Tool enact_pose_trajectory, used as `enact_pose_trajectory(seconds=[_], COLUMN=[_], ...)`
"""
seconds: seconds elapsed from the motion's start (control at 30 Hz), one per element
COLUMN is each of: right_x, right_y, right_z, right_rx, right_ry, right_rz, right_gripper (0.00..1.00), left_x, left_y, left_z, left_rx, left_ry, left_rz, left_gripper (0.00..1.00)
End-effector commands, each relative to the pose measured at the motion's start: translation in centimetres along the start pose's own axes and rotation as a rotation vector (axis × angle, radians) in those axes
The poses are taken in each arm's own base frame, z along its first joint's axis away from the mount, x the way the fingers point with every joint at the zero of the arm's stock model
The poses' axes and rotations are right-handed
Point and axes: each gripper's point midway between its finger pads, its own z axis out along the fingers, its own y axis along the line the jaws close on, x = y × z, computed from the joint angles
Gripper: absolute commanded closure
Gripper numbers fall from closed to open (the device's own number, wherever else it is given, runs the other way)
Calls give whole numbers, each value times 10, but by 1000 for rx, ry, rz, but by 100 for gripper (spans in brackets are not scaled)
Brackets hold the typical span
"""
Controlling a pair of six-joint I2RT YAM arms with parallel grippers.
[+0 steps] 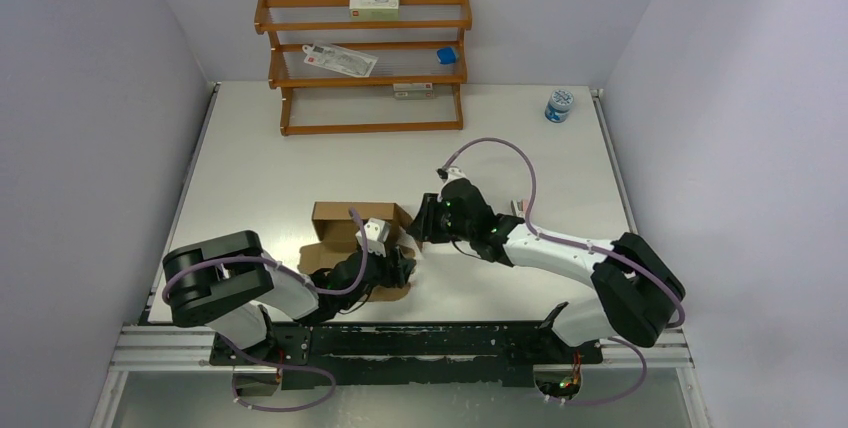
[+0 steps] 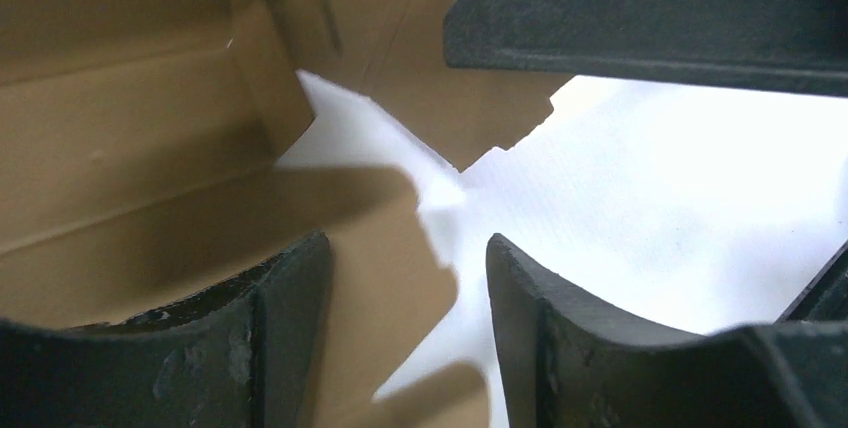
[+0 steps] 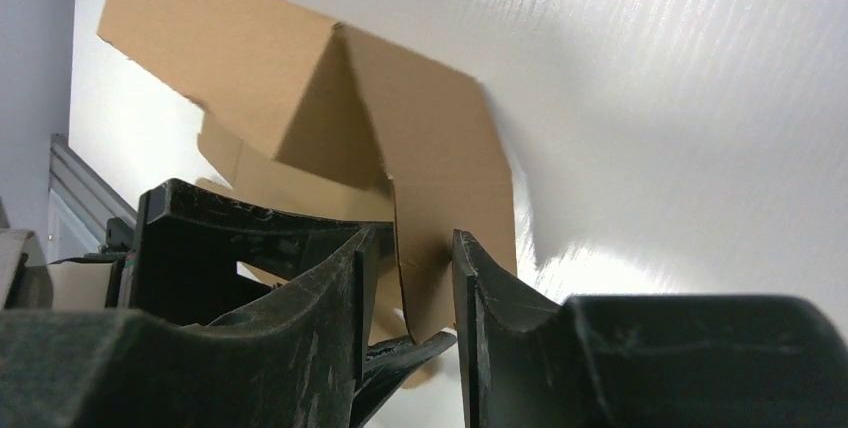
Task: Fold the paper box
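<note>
Brown paper box flap within right pincer; left pincer agape

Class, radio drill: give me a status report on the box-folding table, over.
Left gripper open, a flap loose between its fingers. Right gripper part-open, straddling an upright flap. Plain brown cardboard box half-folded, flaps splayed. No obstruction seen near it.
</note>
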Motion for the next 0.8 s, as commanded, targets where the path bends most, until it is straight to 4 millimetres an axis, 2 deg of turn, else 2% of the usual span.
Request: enact_pose_trajectory(seconds=[0.0, 0.17, 0.3, 0.43, 0.6, 0.77], right_x=[3, 1, -1, -2, 1, 4], right_y=[-1, -1, -2, -3, -7, -6], right_z=[6, 9, 8, 7, 6, 7], right_rx=[-11, -9, 5, 12, 25, 19], right_ry=[7, 5, 3, 3, 10, 27], right_rz=[22, 20, 9, -5, -21, -32], right_gripper=[63, 63, 65, 69, 74, 82], left_x=[-19, -27, -34, -38, -40, -31], left_y=[-4, 0, 4, 31, 66, 83], left_z=[-1, 0, -12, -31, -52, -55], left_rx=[13, -21, -30, -144, -285, -335], left_ry=[-82, -105, -113, -115, -111, -81], left_rz=[34, 63, 55, 26, 0, -47], left_gripper=[34, 32, 32, 36, 48, 54])
